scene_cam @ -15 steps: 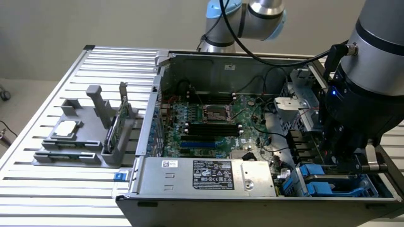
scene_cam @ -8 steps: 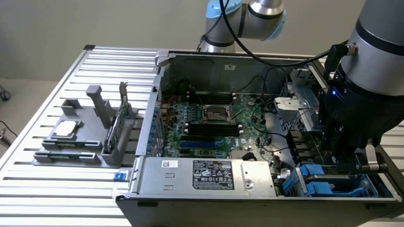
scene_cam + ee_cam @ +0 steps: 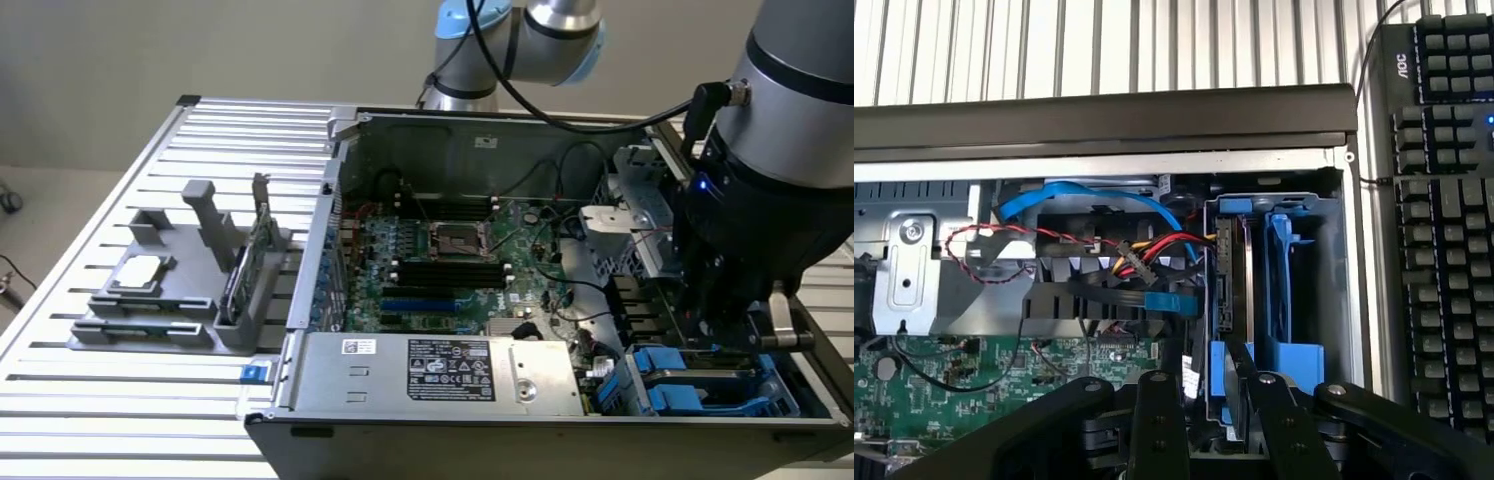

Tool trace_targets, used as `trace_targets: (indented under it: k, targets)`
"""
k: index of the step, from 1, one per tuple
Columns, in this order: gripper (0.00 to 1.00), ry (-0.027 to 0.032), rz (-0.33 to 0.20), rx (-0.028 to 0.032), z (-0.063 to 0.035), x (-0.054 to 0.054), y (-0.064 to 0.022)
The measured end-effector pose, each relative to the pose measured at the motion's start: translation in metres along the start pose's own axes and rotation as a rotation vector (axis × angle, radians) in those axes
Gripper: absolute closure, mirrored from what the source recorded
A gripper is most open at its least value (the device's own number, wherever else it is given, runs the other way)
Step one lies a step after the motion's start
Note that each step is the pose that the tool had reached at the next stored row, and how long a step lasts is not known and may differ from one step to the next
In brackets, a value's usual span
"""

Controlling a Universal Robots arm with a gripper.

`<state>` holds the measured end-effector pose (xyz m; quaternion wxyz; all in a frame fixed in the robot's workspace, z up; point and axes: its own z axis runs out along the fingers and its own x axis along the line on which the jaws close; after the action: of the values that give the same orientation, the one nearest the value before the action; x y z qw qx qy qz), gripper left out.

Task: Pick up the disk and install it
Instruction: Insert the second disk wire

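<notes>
Here the pincer (image 3: 1212, 400) stands open and off the disk (image 3: 1232, 270), upright in the case's (image 3: 534, 130) drive bay.

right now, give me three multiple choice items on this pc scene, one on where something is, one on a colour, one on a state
1. Where is the gripper?
A. over the grey holder on the table
B. over the drive bay at the open computer case's corner, on the exterior view's right
C. above the keyboard

2. What colour are the plastic frames in the drive bay?
A. red
B. yellow
C. blue

3. What is the state of the computer case?
A. side panel off, motherboard exposed
B. fully closed
C. standing upright on end

Answers:
1 B, the arm reaches down into that corner of the case.
2 C, the wrist view shows blue frames standing in the bay.
3 A, the motherboard and cables lie in plain sight.
</notes>
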<state>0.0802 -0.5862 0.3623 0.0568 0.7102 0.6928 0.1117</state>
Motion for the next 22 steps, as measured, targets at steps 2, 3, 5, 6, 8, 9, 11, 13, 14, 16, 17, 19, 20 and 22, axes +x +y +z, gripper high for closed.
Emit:
trace_targets:
  k: [2, 3, 5, 6, 8, 9, 11, 13, 14, 16, 17, 19, 20, 22]
  targets:
    - [0.69, -0.0069, -0.001, -0.0001, 0.0002, 0.003, 0.0024]
    - [0.69, -0.0105, -0.002, -0.0002, 0.0004, 0.004, 0.0035]
    - [0.69, -0.0189, -0.004, -0.0004, 0.0007, 0.007, 0.0058]
    - [0.69, -0.0229, -0.005, -0.0004, 0.0009, 0.008, 0.0068]
    - [0.69, -0.0307, -0.006, -0.0005, 0.0013, 0.011, 0.0084]
    - [0.69, -0.0348, -0.007, -0.0006, 0.0016, 0.013, 0.0090]
    - [0.69, -0.0426, -0.009, -0.0008, 0.0021, 0.015, 0.0102]
    - [0.69, -0.0486, -0.011, -0.0009, 0.0026, 0.016, 0.0115]
    - [0.69, -0.0515, -0.011, -0.0009, 0.0027, 0.016, 0.0123]
    - [0.69, -0.0559, -0.012, -0.0010, 0.0032, 0.016, 0.0136]
    - [0.69, -0.0570, -0.012, -0.0010, 0.0034, 0.016, 0.0142]
    - [0.69, -0.0583, -0.013, -0.0010, 0.0044, 0.016, 0.0148]
    - [0.69, -0.0584, -0.013, -0.0010, 0.0053, 0.016, 0.0148]
    - [0.69, -0.0585, -0.013, -0.0010, 0.0070, 0.016, 0.0149]
